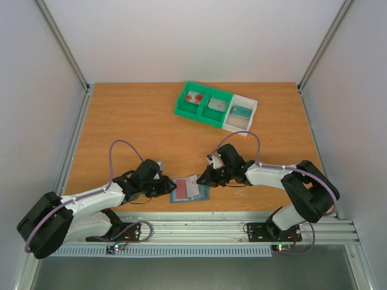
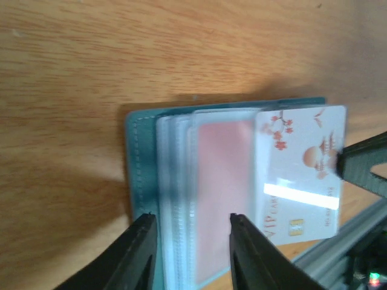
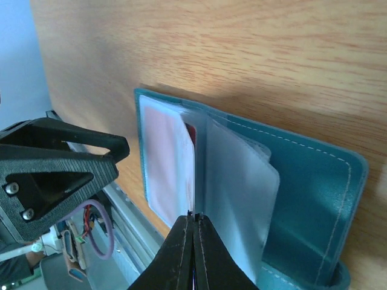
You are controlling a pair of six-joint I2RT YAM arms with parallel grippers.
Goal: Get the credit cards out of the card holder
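Note:
The blue-grey card holder (image 1: 205, 194) lies open near the table's front edge, its clear sleeves fanned up (image 2: 175, 181). My right gripper (image 3: 193, 216) is shut on the edge of a white credit card with red marks (image 2: 302, 175), which sticks out of a sleeve toward the right. A pink card (image 2: 224, 193) sits inside another sleeve. My left gripper (image 2: 192, 226) is open, its jaws straddling the sleeves over the holder's left half (image 2: 140, 157). Three more cards lie in the tray: white-red (image 1: 195, 98), grey (image 1: 216, 104) and teal (image 1: 240, 112).
A green tray (image 1: 181, 110) with a white end compartment (image 1: 253, 104) stands at the back middle of the table. A metal rail (image 1: 242, 226) runs along the front edge just in front of the holder. Both arms meet over the holder, their tips close together.

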